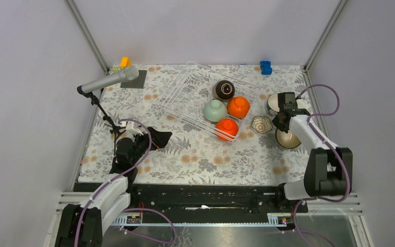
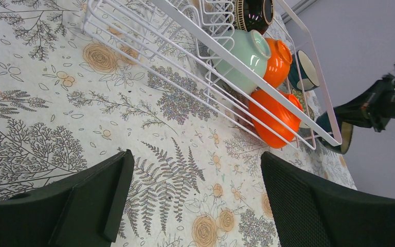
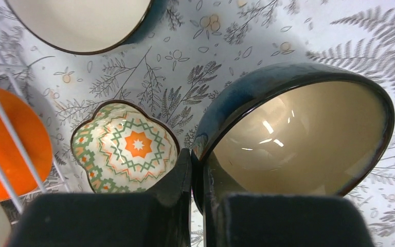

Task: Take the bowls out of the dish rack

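Observation:
The white wire dish rack (image 1: 185, 95) holds a dark brown bowl (image 1: 224, 90), a mint green bowl (image 1: 215, 110) and two orange bowls (image 1: 238, 107) (image 1: 227, 128). Right of the rack, my right gripper (image 1: 280, 123) is shut on the rim of a dark teal bowl (image 3: 298, 134) with a cream inside, tilted over the tablecloth. Another dark teal bowl (image 1: 273, 103) sits on the cloth behind it. My left gripper (image 2: 195, 200) stands open over bare cloth, left of the rack (image 2: 211, 43), with nothing between its fingers.
A small patterned dish (image 3: 126, 146) lies between the rack and the held bowl. A microphone (image 1: 108, 81) on a stand leans over the back left, by a dark grey mat (image 1: 136, 80). A blue toy (image 1: 266, 67) sits at the far edge.

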Controlling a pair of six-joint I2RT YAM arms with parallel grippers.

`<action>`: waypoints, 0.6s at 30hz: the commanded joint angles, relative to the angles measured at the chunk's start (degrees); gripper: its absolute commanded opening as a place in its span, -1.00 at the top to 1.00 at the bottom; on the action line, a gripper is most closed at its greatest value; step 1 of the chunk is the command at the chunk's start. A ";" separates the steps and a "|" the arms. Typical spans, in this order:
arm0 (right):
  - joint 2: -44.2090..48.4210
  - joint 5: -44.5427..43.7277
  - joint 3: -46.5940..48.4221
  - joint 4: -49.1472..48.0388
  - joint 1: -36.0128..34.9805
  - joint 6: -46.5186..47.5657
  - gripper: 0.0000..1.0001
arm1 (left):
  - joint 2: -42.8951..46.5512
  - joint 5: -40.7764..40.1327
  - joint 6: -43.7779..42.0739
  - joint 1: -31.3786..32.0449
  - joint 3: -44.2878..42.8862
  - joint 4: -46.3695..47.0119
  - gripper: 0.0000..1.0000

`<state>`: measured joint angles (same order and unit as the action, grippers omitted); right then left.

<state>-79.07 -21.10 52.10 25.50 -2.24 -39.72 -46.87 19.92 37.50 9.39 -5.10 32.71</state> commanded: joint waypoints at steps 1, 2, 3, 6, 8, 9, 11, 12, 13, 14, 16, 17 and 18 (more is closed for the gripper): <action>-5.88 2.49 6.81 0.74 0.96 -2.77 1.00 | -0.01 -0.07 -0.41 0.02 0.01 2.63 -0.97; -7.70 1.59 7.87 2.02 0.93 -3.16 1.00 | -0.04 -0.08 -0.48 0.02 0.01 2.46 -0.98; -9.25 0.08 8.90 3.30 0.92 -3.82 1.00 | 0.19 -0.18 -0.54 0.02 0.01 2.38 -0.97; -13.57 -4.01 11.93 7.27 0.92 -4.89 1.00 | 0.55 -0.57 -0.58 0.02 0.06 2.18 -0.97; -15.58 -4.19 13.18 8.24 0.92 -4.00 1.00 | 0.53 -0.51 -0.58 0.02 0.01 2.27 -0.97; -15.96 -3.24 13.54 8.03 0.92 -2.82 1.00 | 0.42 -0.42 -0.49 -0.01 0.01 2.35 -0.97; -15.91 -1.98 13.38 6.90 0.92 -1.41 0.91 | 0.28 -0.28 -0.49 0.04 -0.08 2.36 -0.98; -15.55 -1.78 12.90 6.13 0.92 -0.90 0.84 | 0.15 -0.24 -0.47 0.02 -0.13 2.36 -0.98; -15.16 -1.50 12.69 5.35 0.92 -0.20 0.77 | 0.24 -0.10 -0.49 0.02 -0.19 2.28 -0.97; -14.62 -1.49 12.17 4.63 0.92 0.22 0.46 | 0.37 -0.04 -0.49 -0.03 -0.17 2.23 -0.97; -12.86 -0.87 10.61 2.65 0.93 1.71 -0.83 | 0.67 0.10 -0.42 0.00 -0.09 2.11 -0.97; -11.60 -0.87 9.62 0.82 0.92 2.34 -0.95 | 0.91 -0.04 -0.41 -0.03 -0.04 2.02 -0.97; -10.52 -1.40 8.97 0.23 0.92 2.27 -0.97 | 1.10 -0.10 -0.34 0.01 0.04 2.01 -0.97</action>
<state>-94.30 -21.34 63.09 29.87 -1.48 -39.68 -46.87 19.90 37.47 9.39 -5.10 32.67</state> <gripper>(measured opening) 0.908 0.987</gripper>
